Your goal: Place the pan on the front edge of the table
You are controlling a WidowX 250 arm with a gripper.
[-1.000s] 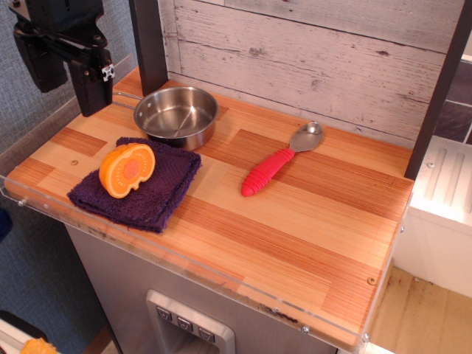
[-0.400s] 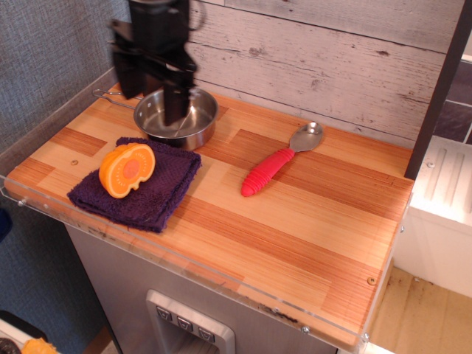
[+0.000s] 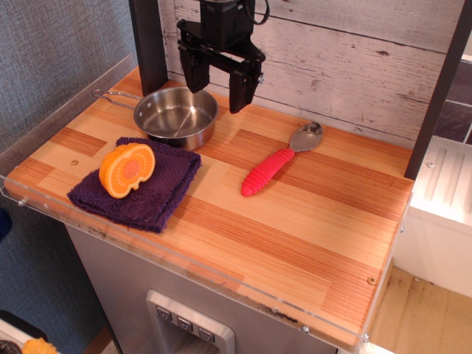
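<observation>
The wooden table has a shiny pan at the back, a purple cloth and a red-handled spoon on it.

I had one view, set high off the near right corner, looking down across the whole table toward the far wall.

**No readable writing anywhere**

From where I stand, nothing here carries legible text. The pan, the red-handled spoon, the purple cloth and the counter show no label, brand or number. The buttons on the cabinet panel are too small to make out.
</observation>
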